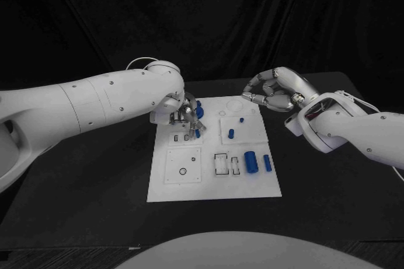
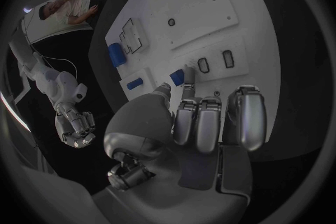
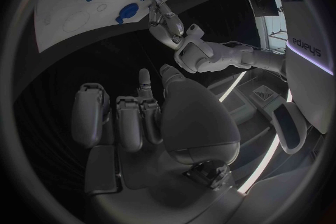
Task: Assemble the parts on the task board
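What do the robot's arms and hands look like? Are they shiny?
Both arms are smooth, rounded white shells dotted with small dark screws. The left arm is fat and curved; the right arm has thin white cables looping near its wrist. The left hand and right hand are shiny silver metal, with chunky fingers built from blocky segments.

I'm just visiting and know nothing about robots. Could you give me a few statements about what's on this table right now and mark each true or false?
1. The left hand is over the white board, its fingers at a small blue part. True.
2. The right hand is holding a blue part. False: it holds nothing and hangs curled beside the board's far corner.
3. Two blue cylinders lie side by side on the board. True.
4. The board sits on a wooden table. False: the table is black.
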Tool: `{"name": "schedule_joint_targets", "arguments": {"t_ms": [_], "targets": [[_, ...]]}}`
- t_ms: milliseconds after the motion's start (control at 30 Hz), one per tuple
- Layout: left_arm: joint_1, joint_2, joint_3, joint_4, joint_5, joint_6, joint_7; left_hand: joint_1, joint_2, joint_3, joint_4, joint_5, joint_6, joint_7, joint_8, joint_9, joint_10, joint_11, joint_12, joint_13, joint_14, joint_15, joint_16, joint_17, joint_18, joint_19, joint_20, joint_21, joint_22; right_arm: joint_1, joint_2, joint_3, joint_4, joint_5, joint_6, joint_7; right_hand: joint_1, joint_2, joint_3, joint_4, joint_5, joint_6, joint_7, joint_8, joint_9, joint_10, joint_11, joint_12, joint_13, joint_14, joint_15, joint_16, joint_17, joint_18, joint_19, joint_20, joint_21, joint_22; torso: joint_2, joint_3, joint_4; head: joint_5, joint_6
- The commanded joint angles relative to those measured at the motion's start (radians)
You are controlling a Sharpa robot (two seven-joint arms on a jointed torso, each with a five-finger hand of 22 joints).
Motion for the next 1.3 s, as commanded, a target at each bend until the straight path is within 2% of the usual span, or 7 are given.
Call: {"name": "schedule_joint_targets", "arguments": {"t_ms": [33,467,933,1300], "targets": [[-0.003,0.005,0.001,-0.001,0.001,-0.006,0.019,0.007,-0.006,0.021,-0.029,0.006,0.014,-0.003,-0.013,0.02,0.114,-0.013,0.003,0.264,0.111,-0.015,0.013,0.266,-0.013,0.014,-0.001,0.006,0.201,-0.003,0.002,0.001,-0.002,0.0,0.01,-0.024,0.002,0.018,0.007,0.011,-0.005,-0.016,-0.001,0.018,0.016,0.109,0.005,0.017,0.27,0.11,0.001,0.025,0.278,-0.028,-0.002,-0.002,-0.012,0.204,0.0,-0.0002,-0.0002,0.0,0.0],[-0.006,0.009,0.001,-0.007,0.001,-0.001,0.012,0.008,-0.011,0.032,-0.043,0.009,0.037,-0.012,-0.006,0.042,0.114,-0.02,0.003,0.264,0.111,-0.021,0.013,0.266,-0.013,0.016,-0.006,0.009,0.201,-0.006,0.004,0.001,-0.007,0.0,0.019,-0.032,-0.01,0.029,0.006,0.013,-0.008,-0.02,0.001,0.022,0.015,0.109,0.007,0.017,0.27,0.11,0.002,0.025,0.278,-0.027,-0.004,0.0,-0.016,0.202,0.0,0.0,0.0003,-0.006,0.0],[-0.011,0.012,0.001,-0.01,0.001,0.005,0.011,0.024,-0.018,0.06,-0.077,0.031,0.034,-0.018,-0.009,0.072,0.114,-0.026,0.003,0.264,0.111,-0.027,0.013,0.266,-0.014,0.018,-0.012,0.009,0.202,-0.011,0.008,0.001,-0.011,0.0,0.023,-0.035,-0.011,0.03,0.006,0.013,-0.008,-0.021,0.001,0.022,0.015,0.109,0.007,0.017,0.27,0.11,0.003,0.025,0.278,-0.026,-0.005,0.0,-0.019,0.202,0.0,0.0003,-0.0002,-0.004,0.0],[-0.012,0.014,0.001,-0.016,0.001,0.01,0.01,0.031,-0.024,0.07,-0.091,0.032,0.039,-0.021,-0.008,0.085,0.114,-0.029,0.003,0.264,0.111,-0.03,0.013,0.266,-0.015,0.023,-0.015,0.017,0.204,-0.011,0.009,0.001,-0.012,0.0,0.026,-0.033,-0.015,0.022,0.001,0.011,0.001,-0.025,0.002,0.024,0.014,0.109,0.008,0.017,0.27,0.11,0.003,0.025,0.278,-0.026,-0.006,0.001,-0.02,0.201,0.0,-0.0005,0.0003,-0.006,0.0]]}}
